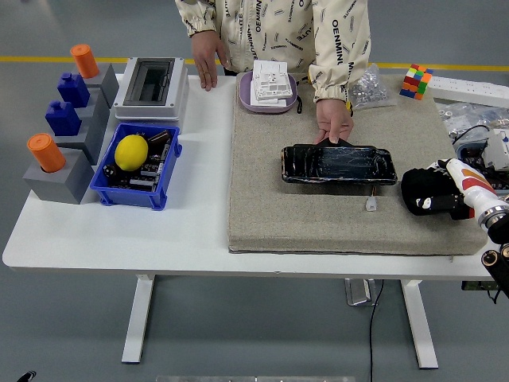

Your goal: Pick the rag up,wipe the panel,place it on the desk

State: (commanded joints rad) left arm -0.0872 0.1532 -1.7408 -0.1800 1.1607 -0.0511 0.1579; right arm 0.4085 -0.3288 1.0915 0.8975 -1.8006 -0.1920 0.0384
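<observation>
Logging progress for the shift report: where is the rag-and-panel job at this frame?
Early. Done: nothing visibly. In hand: the right hand sits on the black rag at the mat's right end; whether it is gripped cannot be told. A person's hand steadies the panel. Left: lift, wipe the panel, put the rag down.

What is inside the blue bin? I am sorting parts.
In the blue bin lies a yellow lemon-like ball on dark small parts. Whatever sits beneath the ball is covered.

black rag [425, 193] bunched, glossy black panel [338, 165] flat
</observation>
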